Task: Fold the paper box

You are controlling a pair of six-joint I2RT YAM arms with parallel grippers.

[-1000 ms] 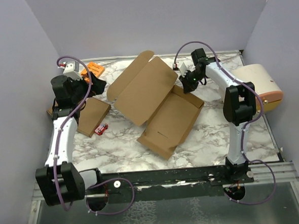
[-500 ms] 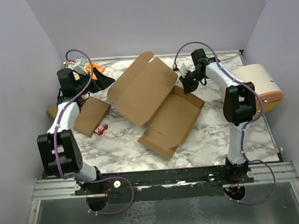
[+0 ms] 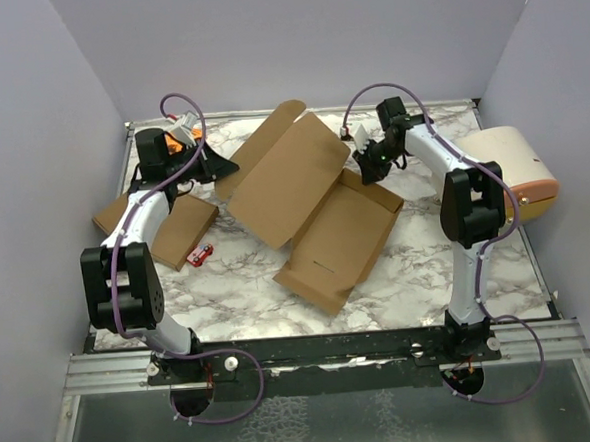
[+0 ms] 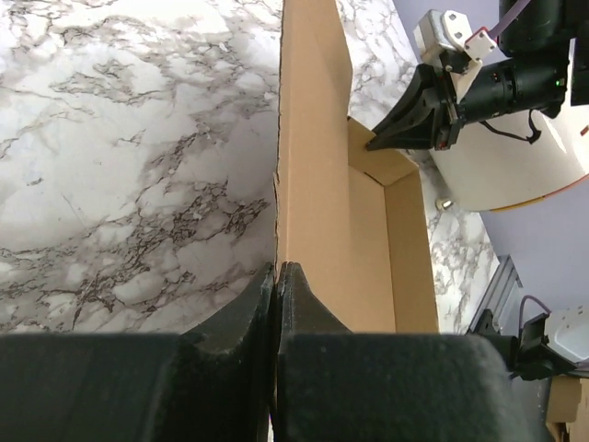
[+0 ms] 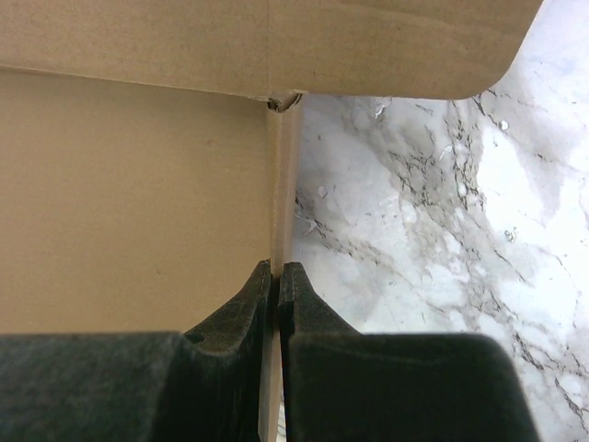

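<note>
The paper box lies half-open mid-table: a shallow tray toward the front right, with the big lid panel tilted up toward the back left. My left gripper is at the lid's left edge. In the left wrist view it is shut on the edge of that brown panel. My right gripper is at the tray's back right corner. In the right wrist view it is shut on the thin upright side wall.
A small flat brown cardboard piece and a little red object lie at the left. An orange item sits at the back left behind the left arm. A beige rounded object stands at the right edge.
My left arm swung right from the orange item to the lid's left edge, and its jaws closed on the cardboard. The right gripper kept its hold and place.
</note>
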